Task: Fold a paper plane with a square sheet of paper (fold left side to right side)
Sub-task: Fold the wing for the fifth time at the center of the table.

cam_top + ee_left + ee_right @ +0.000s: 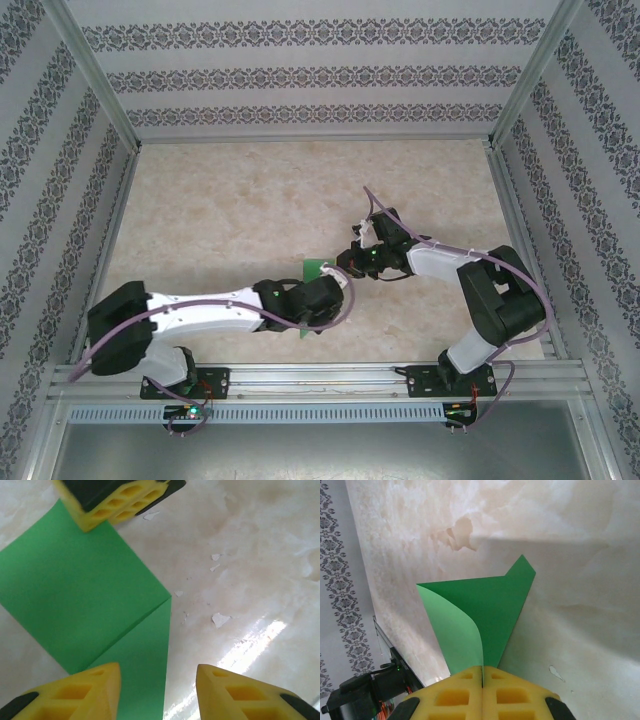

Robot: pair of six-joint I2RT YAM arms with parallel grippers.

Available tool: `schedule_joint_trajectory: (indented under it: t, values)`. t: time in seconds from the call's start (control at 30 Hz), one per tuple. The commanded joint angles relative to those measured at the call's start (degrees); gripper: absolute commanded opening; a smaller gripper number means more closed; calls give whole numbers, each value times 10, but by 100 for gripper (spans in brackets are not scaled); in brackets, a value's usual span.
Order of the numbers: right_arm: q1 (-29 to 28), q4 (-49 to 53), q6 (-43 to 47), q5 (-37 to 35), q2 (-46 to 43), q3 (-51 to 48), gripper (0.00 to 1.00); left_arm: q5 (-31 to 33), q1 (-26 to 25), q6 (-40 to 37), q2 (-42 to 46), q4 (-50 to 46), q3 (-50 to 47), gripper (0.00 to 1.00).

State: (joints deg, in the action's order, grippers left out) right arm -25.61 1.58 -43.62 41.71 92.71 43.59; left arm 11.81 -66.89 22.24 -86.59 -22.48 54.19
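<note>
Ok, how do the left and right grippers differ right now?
The left gripper has its jaws apart with nothing pinched; the right gripper is shut on the square sheet of paper. The right one holds up a curling edge; the left one is over a flat-lying part. Both are yellow-tipped and at the same sheet.

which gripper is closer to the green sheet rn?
Right. The right gripper is shut on the sheet; the left gripper is open just over its edge, not gripping.

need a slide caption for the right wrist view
Right gripper, yellow fingers shut, pinches the green paper sheet, one layer curling up off the beige table.
</note>
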Motion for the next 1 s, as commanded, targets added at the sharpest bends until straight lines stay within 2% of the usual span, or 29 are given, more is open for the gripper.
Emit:
schedule_joint_trajectory:
  t: [0.0, 0.2, 0.47, 0.97]
  values:
    - [6, 11, -8, -5, 11, 18, 0, 73, -19, -15, -53, -85, 49, 46]
    - [9, 11, -7, -7, 20, 18, 0, 109, -27, -8, -136, -130, 101, 48]
    - [12, 11, -7, -9, 21, 15, 0, 136, -27, 6, -187, -155, 120, 48]
    - [19, 25, 8, -28, 24, 12, 0, 145, -26, 16, -183, -134, 100, 14]
